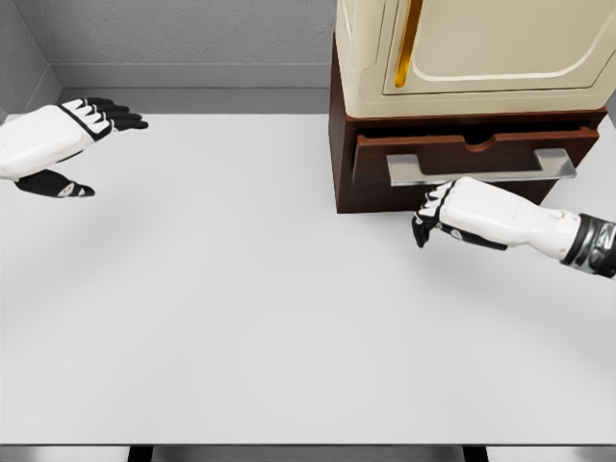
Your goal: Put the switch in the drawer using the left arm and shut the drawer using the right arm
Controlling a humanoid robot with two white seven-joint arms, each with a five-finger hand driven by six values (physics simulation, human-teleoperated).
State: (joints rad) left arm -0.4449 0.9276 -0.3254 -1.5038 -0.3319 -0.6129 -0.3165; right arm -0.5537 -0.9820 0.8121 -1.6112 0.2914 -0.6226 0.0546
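The brown cabinet (343,144) at the back right carries a drawer (577,144) with a silver bar handle (409,170); the drawer is partly open, its front standing out from the cabinet. My right hand (435,214) is just in front of and below the handle, fingers curled, with nothing held in it. My left hand (82,144) hovers at the far left over the table, its fingers spread and holding nothing. No switch shows anywhere in the head view.
A cream box-like appliance (462,48) with a gold strip stands on top of the cabinet. The white table (241,308) stretches to a grey back wall, and its front edge runs along the bottom of the picture.
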